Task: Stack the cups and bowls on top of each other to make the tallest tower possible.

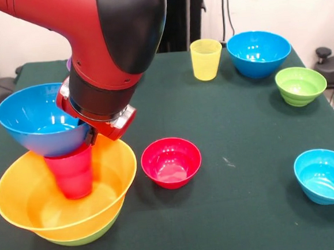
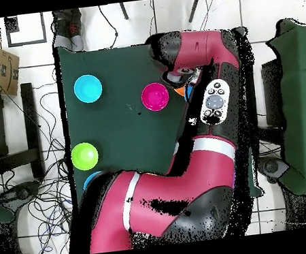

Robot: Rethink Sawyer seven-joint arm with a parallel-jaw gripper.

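Note:
The tower stands at the front left: a large orange bowl (image 1: 22, 200) nested over a lime-green bowl (image 1: 77, 239), with a red cup (image 1: 72, 176) standing inside. A medium blue bowl (image 1: 36, 121) sits slightly tilted on top of the red cup. My gripper (image 1: 93, 136) is at this bowl's right rim, shut on it, mostly hidden under the wrist. The yellow cup (image 1: 206, 58) stands at the back. In the overhead view the arm covers the tower; only an orange and a blue sliver (image 2: 177, 85) show.
A small red bowl (image 1: 171, 161) (image 2: 155, 96) sits just right of the tower. A second medium blue bowl (image 1: 258, 51), a ribbed green bowl (image 1: 300, 84) (image 2: 85, 156) and a small blue bowl (image 1: 325, 175) (image 2: 88, 89) stand along the right. A purple edge (image 1: 68, 63) shows behind the arm.

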